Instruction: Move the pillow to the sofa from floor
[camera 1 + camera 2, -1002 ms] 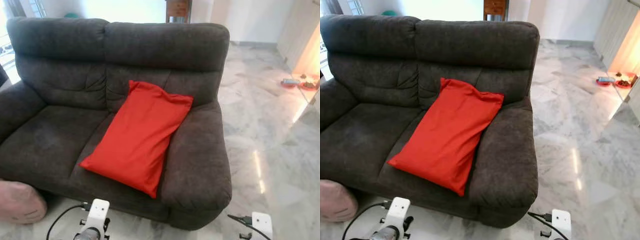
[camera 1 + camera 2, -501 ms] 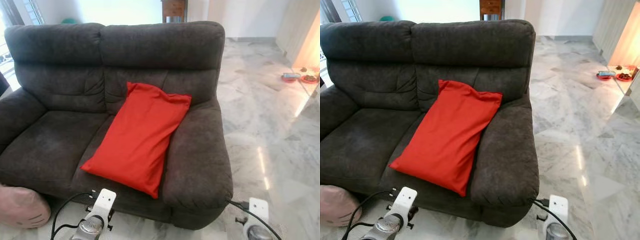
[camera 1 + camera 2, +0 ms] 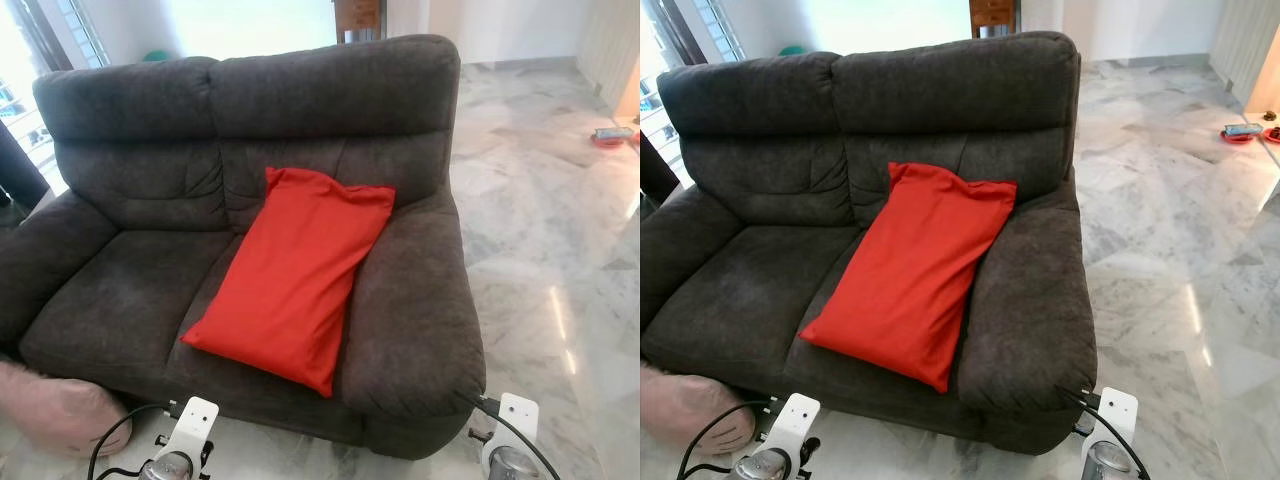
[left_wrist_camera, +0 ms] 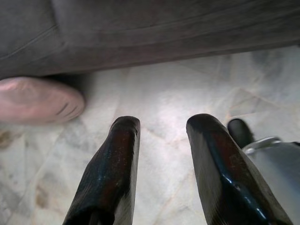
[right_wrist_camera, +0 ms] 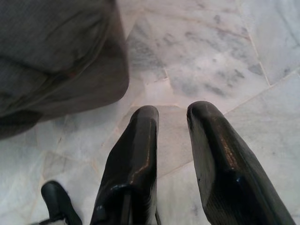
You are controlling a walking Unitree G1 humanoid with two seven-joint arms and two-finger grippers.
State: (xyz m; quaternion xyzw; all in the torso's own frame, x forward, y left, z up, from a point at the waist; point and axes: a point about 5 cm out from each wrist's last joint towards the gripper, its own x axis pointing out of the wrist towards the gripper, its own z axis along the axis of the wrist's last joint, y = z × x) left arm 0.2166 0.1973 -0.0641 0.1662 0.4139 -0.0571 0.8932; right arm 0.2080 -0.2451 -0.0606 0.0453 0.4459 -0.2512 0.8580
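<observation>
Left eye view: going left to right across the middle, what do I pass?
Sofa's left armrest → empty left seat cushion → red pillow leaning on the right seat → sofa's right armrest → marble floor.

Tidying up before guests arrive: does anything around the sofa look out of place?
The red pillow lies askew on the sofa, leaning against the right armrest. A pink cushion sits on the floor by the sofa's front left corner.
</observation>
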